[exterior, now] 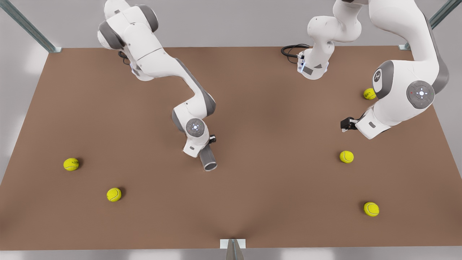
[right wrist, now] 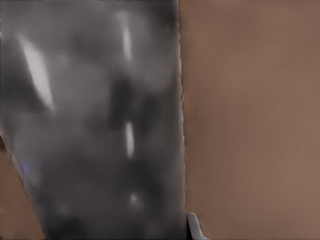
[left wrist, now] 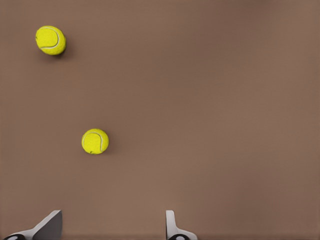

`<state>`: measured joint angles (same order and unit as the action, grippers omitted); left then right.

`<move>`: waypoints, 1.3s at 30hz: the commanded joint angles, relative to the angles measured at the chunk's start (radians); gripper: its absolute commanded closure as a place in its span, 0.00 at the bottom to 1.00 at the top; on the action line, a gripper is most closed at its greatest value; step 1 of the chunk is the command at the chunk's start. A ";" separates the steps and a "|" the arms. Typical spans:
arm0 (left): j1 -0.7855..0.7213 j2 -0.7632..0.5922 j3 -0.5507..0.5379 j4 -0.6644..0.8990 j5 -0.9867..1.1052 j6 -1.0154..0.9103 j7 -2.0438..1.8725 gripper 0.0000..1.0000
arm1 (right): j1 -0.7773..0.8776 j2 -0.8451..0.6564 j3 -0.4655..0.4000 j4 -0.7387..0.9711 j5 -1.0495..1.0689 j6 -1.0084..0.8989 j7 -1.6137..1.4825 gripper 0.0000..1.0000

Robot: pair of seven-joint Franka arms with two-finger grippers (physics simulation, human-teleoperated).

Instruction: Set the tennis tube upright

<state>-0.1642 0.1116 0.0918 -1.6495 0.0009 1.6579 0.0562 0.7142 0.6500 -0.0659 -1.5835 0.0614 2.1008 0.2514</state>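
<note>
Tennis tube, a dark grey metallic cylinder, hangs over the brown tabletop at centre; we see the bent right arm's gripper holding it. Left gripper hovers spread above yellow tennis balls.

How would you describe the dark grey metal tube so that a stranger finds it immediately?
Look at the middle of the brown table. There the right gripper holds a dark grey metallic tube, its hollow end toward the table's near edge. Everything lying loose is a small yellow ball.
</note>
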 commanded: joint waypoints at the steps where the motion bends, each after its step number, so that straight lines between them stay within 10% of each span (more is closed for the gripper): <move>1: 0.000 -0.001 0.000 0.000 0.001 -0.003 -0.001 0.00 | 0.112 0.065 -0.066 0.088 -0.014 -0.104 -0.572 0.37; 6: 0.000 0.000 0.000 0.000 0.001 -0.003 -0.001 0.00 | 0.271 0.160 -0.172 0.231 -0.162 -0.048 -1.113 0.36; 18: 0.002 0.006 0.000 0.000 0.001 -0.004 0.001 0.00 | 0.294 0.232 -0.167 0.215 -0.083 0.076 -1.104 0.36; 22: 0.002 0.006 0.000 0.000 0.001 -0.010 0.001 0.00 | 0.311 0.258 -0.167 0.215 -0.084 0.102 -1.071 0.26; 24: 0.002 0.006 0.000 0.000 0.001 -0.012 0.001 0.00 | 0.311 0.258 -0.167 0.215 -0.083 0.102 -1.072 0.00; 29: 0.002 0.005 0.000 0.000 0.001 -0.015 0.001 0.00 | 0.309 0.229 -0.163 0.215 -0.061 0.088 -1.077 0.00; 36: 0.002 0.003 0.000 0.000 0.001 -0.032 -0.001 0.00 | 0.128 -0.127 -0.167 0.229 0.192 -0.387 -1.022 0.00; 39: -0.087 0.066 -0.003 0.008 -0.110 -0.119 -0.165 0.00 | -0.249 -0.305 -0.161 0.195 0.161 -0.631 -0.250 0.00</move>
<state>-0.2085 0.1694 0.0906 -1.6374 -0.0470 1.6059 0.0405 0.5292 0.3831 -0.2206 -1.3876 0.1895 1.7937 -0.5860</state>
